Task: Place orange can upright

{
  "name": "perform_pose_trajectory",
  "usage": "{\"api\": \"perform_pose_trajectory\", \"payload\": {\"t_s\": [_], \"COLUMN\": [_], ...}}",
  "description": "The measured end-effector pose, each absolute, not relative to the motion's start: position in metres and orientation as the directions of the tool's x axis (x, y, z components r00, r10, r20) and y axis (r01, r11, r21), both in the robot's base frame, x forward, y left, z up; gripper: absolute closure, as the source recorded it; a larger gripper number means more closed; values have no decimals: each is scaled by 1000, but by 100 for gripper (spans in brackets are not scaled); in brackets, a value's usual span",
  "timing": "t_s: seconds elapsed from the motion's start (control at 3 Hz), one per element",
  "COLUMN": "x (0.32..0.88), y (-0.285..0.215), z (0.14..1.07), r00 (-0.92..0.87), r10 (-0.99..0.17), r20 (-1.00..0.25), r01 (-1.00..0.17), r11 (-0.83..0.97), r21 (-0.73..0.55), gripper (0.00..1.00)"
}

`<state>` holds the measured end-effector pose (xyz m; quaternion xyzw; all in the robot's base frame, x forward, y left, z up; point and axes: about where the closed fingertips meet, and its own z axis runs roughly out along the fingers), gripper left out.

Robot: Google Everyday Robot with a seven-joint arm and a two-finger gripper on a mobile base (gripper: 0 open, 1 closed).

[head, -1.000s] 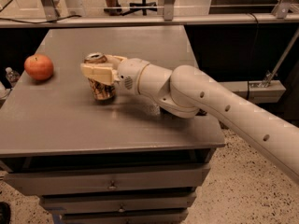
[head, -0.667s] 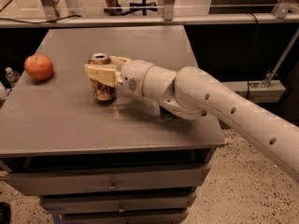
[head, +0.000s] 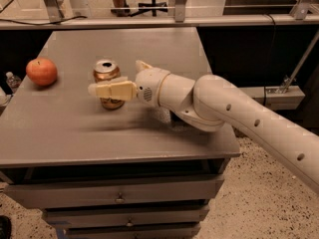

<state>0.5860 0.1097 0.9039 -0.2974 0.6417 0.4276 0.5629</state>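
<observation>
The orange can (head: 106, 71) stands upright on the grey table (head: 149, 44), left of centre, with its silver top up. My gripper (head: 115, 76) reaches in from the right and is open around the can. The near finger (head: 112, 90) crosses in front of the can's lower half. The far finger (head: 143, 65) shows just right of the can, apart from it. The can's lower front is partly hidden by the near finger.
A round orange-red apple (head: 41, 71) lies near the table's left edge. Drawers (head: 119, 198) sit below the tabletop. A small bottle (head: 12, 79) stands off the left side. A shelf rail (head: 199, 20) runs behind the table.
The can has shifted slightly right with the gripper and now stands on the table. The far finger has drawn away from the can, so the gripper has opened.
</observation>
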Motion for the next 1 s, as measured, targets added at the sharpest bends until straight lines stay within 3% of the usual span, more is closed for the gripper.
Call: {"api": "perform_pose_trajectory", "payload": {"t_s": [0.33, 1.0], "x": [585, 573], "y": [108, 41], "z": [904, 933], "r00": [-187, -108], "r10": [99, 19], "r20": [-977, -994], "r01": [-863, -858], "r11": [458, 503], "r21": [212, 103], "gripper": [0, 0]}}
